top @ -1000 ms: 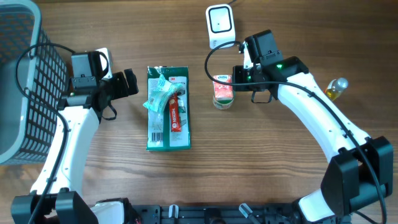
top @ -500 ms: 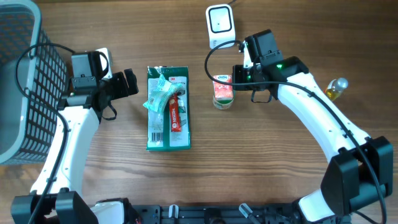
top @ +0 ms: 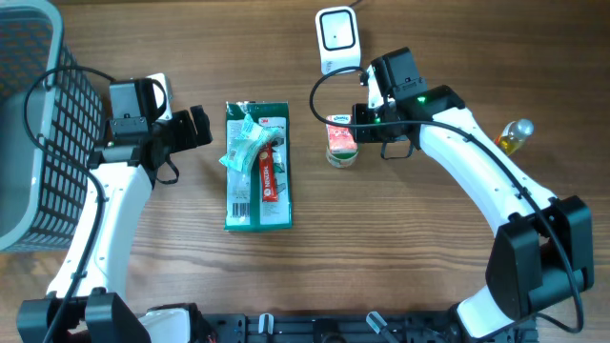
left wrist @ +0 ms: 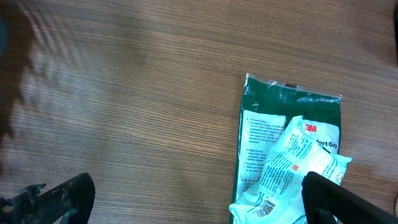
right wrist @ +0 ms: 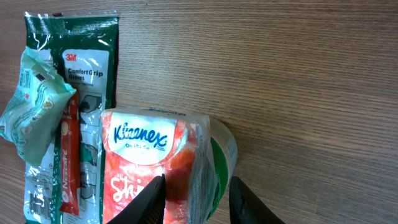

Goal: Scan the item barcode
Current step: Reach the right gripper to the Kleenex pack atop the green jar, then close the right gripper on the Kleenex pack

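Tabletop [top: 400, 248]: Kleenex pack [right wrist: 138, 142] (btm cut off).

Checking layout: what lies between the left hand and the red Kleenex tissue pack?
Overhead view: a flat green 3M package, with a pale green wrapper and red tube on top.

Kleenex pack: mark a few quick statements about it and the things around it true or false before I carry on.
1. The right gripper is closed around the Kleenex pack. True.
2. The left gripper holds the green 3M package. False: it is open and empty, beside the package.
3. The Kleenex pack sits in the basket. False: it is on the table, just below the scanner.
4. A light-green packet lies on the green 3M package. True.
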Available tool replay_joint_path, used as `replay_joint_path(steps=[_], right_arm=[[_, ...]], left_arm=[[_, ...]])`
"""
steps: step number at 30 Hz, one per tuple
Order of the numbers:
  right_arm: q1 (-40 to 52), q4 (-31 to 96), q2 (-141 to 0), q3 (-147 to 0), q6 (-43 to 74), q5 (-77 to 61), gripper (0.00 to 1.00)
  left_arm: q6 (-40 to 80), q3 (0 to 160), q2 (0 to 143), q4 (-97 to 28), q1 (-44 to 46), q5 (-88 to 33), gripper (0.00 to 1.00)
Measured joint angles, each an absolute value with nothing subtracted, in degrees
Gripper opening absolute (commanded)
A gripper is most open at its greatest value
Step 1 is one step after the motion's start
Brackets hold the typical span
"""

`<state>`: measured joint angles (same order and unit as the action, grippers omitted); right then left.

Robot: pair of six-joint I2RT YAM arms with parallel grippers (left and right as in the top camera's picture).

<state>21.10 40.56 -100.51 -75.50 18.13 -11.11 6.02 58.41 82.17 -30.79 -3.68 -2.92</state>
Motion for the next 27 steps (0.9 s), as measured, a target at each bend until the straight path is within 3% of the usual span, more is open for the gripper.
replay_joint_path(steps=[12,27], right_arm=[[21.10,39.75,-102.35,-75.50,18.15,-13.58,0.33],[21.04,39.77,-102.32,-75.50,18.15,-18.46,0.46]], left_arm=[[6.02,58.41,82.17,-30.79,-3.68,-2.92,1.00],[6.02,58.41,82.17,-30.79,-3.68,-2.92,1.00]])
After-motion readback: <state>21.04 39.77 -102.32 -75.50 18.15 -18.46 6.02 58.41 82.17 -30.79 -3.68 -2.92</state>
